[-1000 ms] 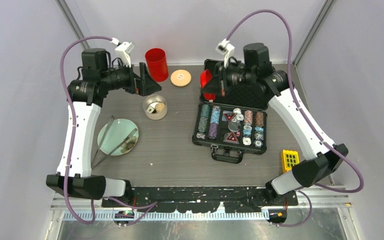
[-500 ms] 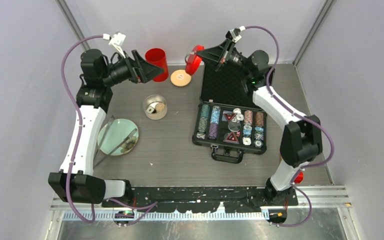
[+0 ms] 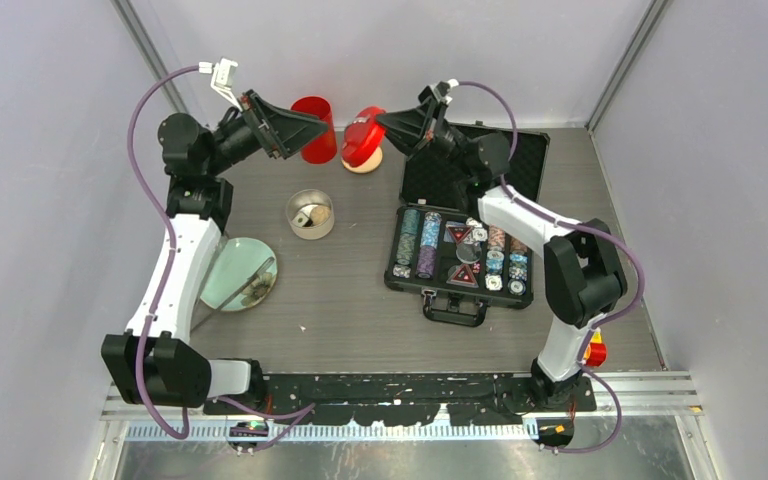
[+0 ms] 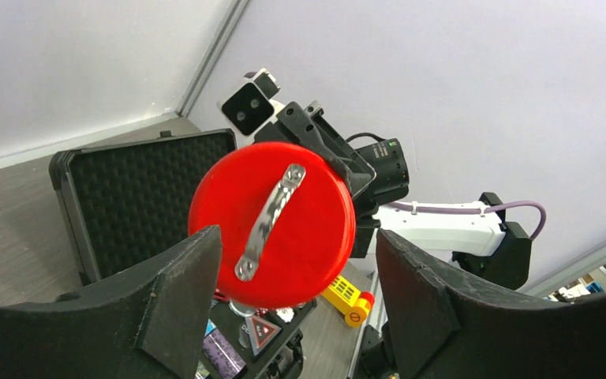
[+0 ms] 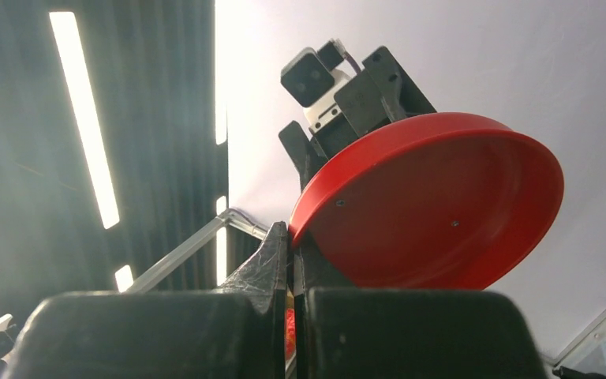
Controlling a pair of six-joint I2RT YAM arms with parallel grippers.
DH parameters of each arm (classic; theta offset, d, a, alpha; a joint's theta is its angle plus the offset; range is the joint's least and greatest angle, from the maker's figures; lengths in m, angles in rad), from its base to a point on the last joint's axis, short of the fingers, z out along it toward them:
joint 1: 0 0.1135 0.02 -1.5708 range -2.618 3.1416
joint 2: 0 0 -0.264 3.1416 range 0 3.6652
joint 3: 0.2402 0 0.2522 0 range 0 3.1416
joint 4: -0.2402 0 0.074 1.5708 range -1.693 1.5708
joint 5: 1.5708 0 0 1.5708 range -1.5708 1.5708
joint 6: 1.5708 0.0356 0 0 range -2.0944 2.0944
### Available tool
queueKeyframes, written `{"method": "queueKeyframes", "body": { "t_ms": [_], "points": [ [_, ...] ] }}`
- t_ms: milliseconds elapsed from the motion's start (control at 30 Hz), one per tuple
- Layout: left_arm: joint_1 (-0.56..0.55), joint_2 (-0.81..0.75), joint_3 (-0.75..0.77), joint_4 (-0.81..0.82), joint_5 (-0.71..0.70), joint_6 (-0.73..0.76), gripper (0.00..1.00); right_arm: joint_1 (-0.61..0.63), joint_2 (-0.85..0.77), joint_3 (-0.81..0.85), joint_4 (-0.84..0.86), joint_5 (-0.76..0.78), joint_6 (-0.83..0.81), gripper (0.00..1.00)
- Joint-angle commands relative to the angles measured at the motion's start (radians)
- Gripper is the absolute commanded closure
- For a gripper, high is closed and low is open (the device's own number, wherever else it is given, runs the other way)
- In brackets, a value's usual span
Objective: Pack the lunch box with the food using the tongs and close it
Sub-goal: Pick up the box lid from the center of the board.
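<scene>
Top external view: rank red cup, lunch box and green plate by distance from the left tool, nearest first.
1. red cup: right beside the left tool, at the back of the table.
2. lunch box: below the tool in this view, towards the arm bases.
3. green plate: farther down on the left, partly under the left arm.

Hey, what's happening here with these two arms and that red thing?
The right arm's fingers pinch a round red lid by its rim, held up over the back of the table. The left arm's fingers stand open, facing that lid but apparently not touching it. The small steel tin sits uncovered on the table with some food inside, and no food is left on the round plate.
</scene>
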Motion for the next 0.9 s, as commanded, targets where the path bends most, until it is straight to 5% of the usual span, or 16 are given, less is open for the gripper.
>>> {"method": "queueKeyframes", "body": {
  "t_ms": [0, 867],
  "points": [
    [-0.029, -0.019, -0.032, 0.095, 0.021, -0.012, 0.28, 0.036, -0.047, -0.023, 0.086, 0.044, 0.016, 1.0],
    [-0.104, -0.005, -0.227, 0.377, -0.08, -0.103, 0.6, 0.124, -0.059, -0.06, 0.078, 0.2, 0.139, 1.0]
  ]
}}
